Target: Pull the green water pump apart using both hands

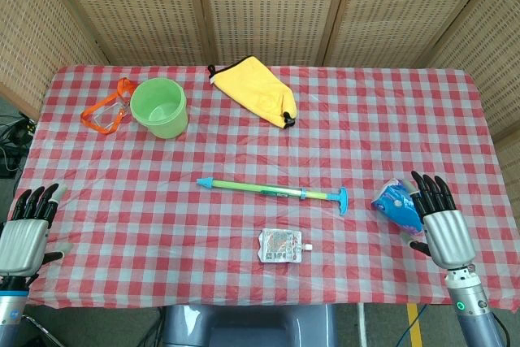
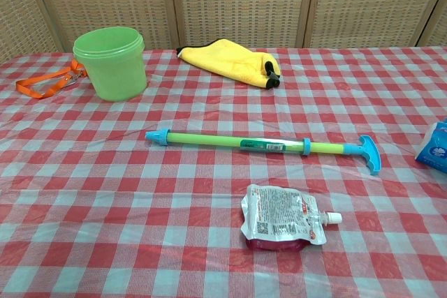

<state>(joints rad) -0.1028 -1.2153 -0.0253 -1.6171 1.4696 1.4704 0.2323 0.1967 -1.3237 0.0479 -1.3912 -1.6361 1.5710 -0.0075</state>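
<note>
Green water pump (image 1: 272, 191), a slim plastic tube with blue nozzle and blue T-handle: lies mid-table, long axis left-right, handle toward my right hand (image 1: 440, 221), nozzle toward my left hand (image 1: 26, 229). Both hands empty, fingers apart, well clear; right nearer. Surface: red-checked tablecloth (image 1: 422, 119); wicker screens (image 1: 260, 6) behind.

A checked-cloth bench (image 1: 455, 119) carries a pump (image 1: 272, 191) at centre, a pouch (image 1: 280, 246) near its front edge, a pail (image 1: 159, 107), goggles (image 1: 106, 113) and a yellow bag (image 1: 256, 88) toward the back, and a blue pack (image 1: 397, 202) at the right edge.
</note>
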